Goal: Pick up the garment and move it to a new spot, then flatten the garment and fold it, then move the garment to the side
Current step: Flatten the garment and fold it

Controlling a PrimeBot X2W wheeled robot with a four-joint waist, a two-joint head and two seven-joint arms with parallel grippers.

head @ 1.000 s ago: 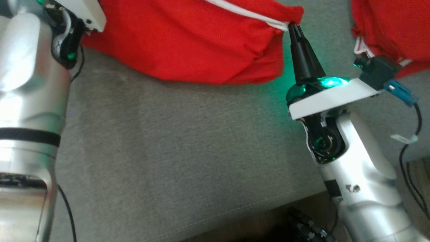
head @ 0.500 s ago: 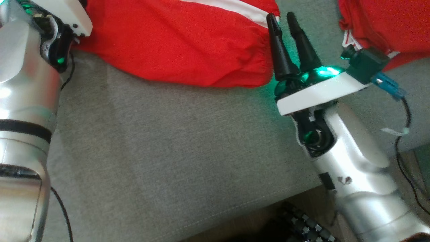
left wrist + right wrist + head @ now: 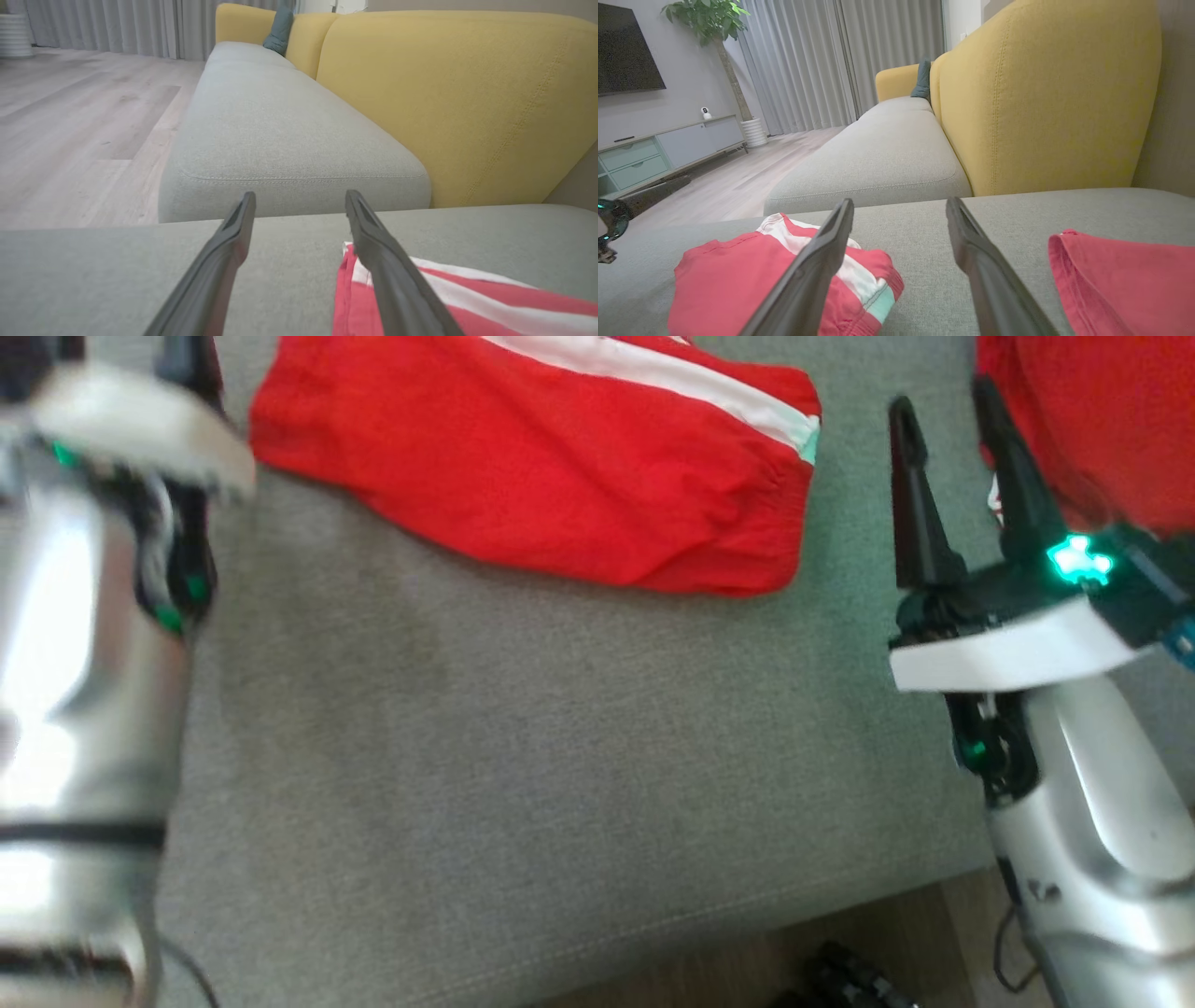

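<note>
Two red cloths are lying on the grey seat cushion (image 3: pixel 560 756). The garment (image 3: pixel 541 476), folded and carrying two white stripes, is sitting at the far middle, and a second red cloth (image 3: pixel 1092 420) is lying at the far right, apart from it. Two grippers are showing. The right gripper (image 3: pixel 943 401) is hovering in the gap between the cloths, fingers spread wide and holding nothing. The left gripper (image 3: pixel 300 198) is also gaping wide and empty at the garment's left end; whether it is touching the garment is unclear. Bare cushion is stretching from the garment to the stitched near edge, with wooden floor (image 3: pixel 896 933) lying beyond it.
</note>
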